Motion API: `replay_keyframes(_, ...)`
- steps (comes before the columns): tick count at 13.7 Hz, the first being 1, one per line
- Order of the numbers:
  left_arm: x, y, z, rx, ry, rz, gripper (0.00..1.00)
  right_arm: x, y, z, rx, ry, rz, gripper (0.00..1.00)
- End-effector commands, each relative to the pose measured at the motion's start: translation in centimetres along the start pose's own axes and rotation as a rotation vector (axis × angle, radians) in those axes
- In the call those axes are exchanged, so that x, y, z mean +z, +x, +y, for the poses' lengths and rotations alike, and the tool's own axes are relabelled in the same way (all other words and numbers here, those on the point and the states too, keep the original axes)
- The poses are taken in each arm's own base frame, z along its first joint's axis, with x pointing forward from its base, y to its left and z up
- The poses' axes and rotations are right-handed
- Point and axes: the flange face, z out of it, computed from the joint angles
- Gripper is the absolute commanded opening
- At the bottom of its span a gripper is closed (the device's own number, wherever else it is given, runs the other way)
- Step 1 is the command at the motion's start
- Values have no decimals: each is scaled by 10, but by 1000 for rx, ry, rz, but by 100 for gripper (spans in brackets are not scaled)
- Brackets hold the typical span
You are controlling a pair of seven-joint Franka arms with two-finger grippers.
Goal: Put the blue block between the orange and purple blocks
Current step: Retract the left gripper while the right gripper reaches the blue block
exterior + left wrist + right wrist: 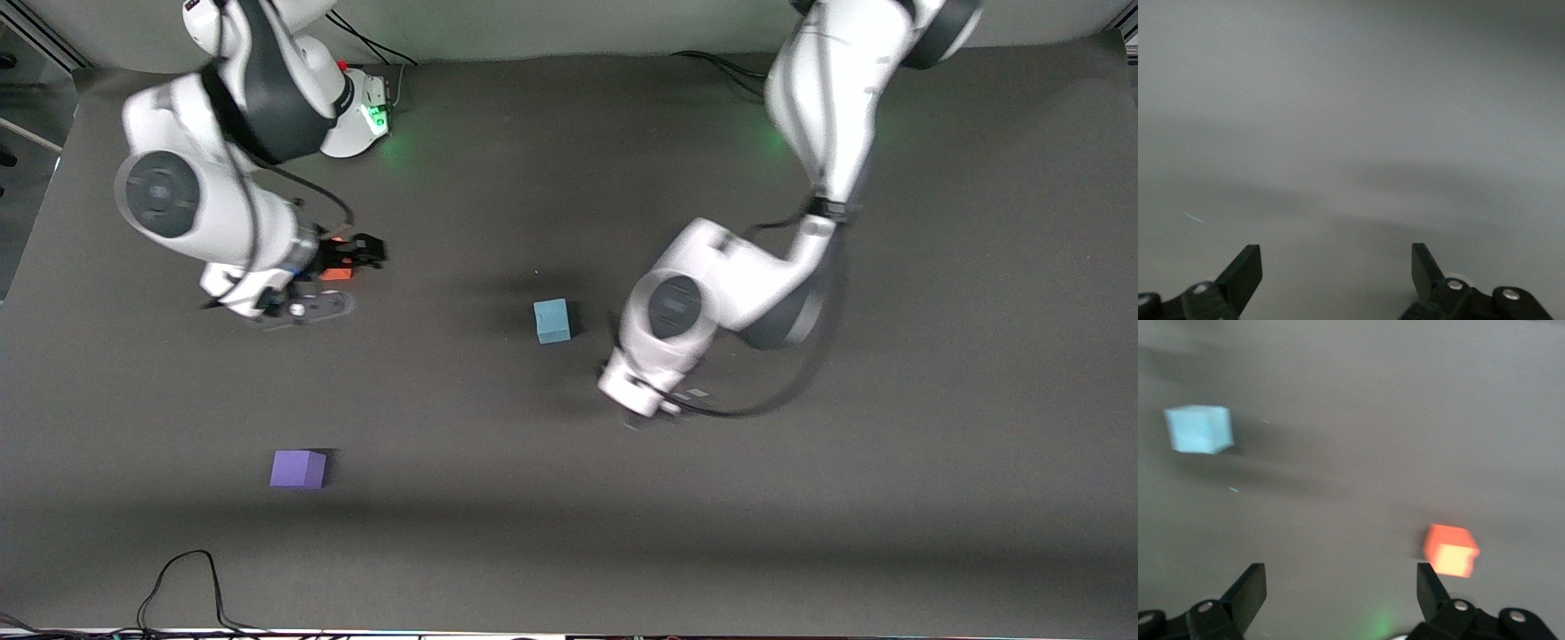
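Front view: blue block (552,320) seen mid-surface (569,533), free, near left pincer (642,402); orange block (336,271) under right pincer (342,258); purple block (298,468) nearer camera.
Left wrist view: fingers (1245,273) spread, nothing held.
Right wrist view: fingers (1248,590) spread, nothing held.
Block judged light, stiff, matte; best gripped across flat opposite faces.

The blue block (552,320) is a plain light sky-blue, the purple block (298,468) violet, and the orange block (336,273) orange-red. All three are unpatterned. The worktop (569,533) is dark charcoal grey. Both arms are white with dark grey joints, and the fingers (1245,593) are black.
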Motion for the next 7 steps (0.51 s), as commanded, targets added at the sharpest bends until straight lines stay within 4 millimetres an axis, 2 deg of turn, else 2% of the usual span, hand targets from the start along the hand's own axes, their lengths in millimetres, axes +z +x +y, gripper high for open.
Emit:
replay_keyframes(1, -28, 9, -108, 55, 5, -46, 100, 15, 16, -123, 111, -18, 21, 100)
replay_keyframes(2, -38, 17, -147, 91, 6, -48, 100, 29, 13, -169, 145, -39, 34, 100)
replay_keyframes(3, -45, 20, -184, 115, 12, -51, 100, 40, 13, -199, 141, -53, 44, 100)
replay_keyframes(4, -53, 23, -219, 140, 22, -45, 100, 49, 14, -217, 128, -63, 46, 100)
replay_keyframes(7, -98, 22, -310, 204, 64, -56, 100, 62, 14, -221, 82, -40, 7, 100)
